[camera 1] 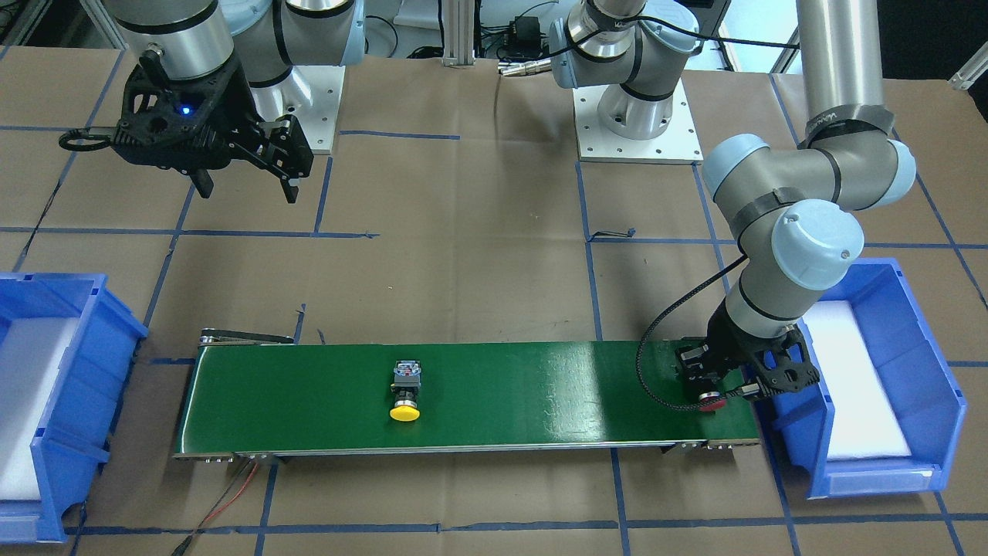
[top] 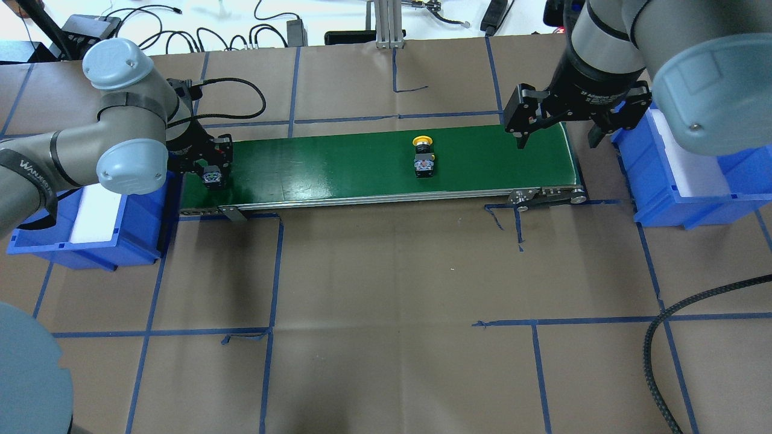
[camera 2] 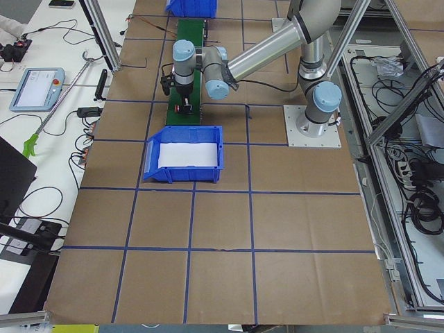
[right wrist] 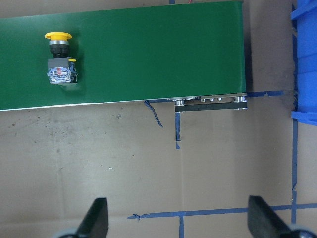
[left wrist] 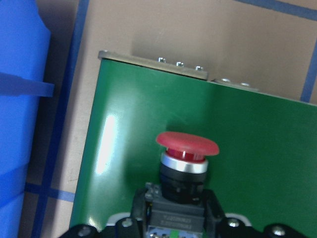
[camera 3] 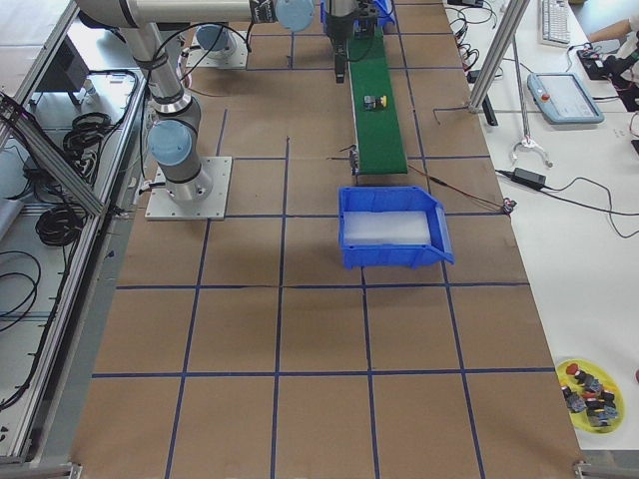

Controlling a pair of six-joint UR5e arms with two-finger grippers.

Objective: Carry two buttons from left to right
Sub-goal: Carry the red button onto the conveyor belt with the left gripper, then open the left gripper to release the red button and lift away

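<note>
Left gripper (top: 212, 173) fingers opening around red button (left wrist: 187, 148) at the left end of the belt (top: 332, 169), probably touching it. Right gripper (top: 558, 137) fingers released, above the right end. Yellow button (top: 424, 158) lies mid-belt.

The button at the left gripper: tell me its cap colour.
Red. The button shows best in the left wrist view.

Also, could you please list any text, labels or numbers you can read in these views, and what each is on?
"WAN…", rest unclear: white print on the left arm's black strap.
White print on the right arm's wrist: too blurred to read.
Label on the red button body: too blurred.
</note>
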